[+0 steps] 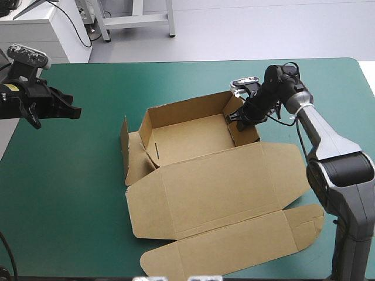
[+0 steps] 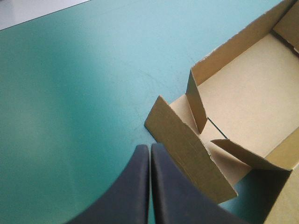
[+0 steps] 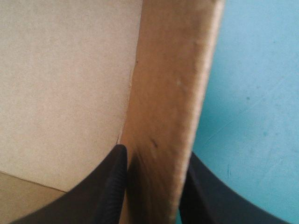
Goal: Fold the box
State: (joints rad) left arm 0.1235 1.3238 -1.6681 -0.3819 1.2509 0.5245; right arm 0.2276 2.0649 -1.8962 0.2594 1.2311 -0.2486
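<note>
Teal-green cover [image 1: 64, 199] carries the box [image 1: 193, 140] mid-table, walls up, lid [image 1: 222, 187] flat toward the near edge. Right gripper [image 1: 237, 120] pinches its right wall [image 1: 247, 133], fingers [image 3: 110, 186] about a third open; left gripper [image 1: 75, 111] hangs closed, empty, well apart to the left

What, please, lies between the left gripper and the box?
Only bare teal-green cover: in the high view nothing sits between the left gripper and the box.
</note>
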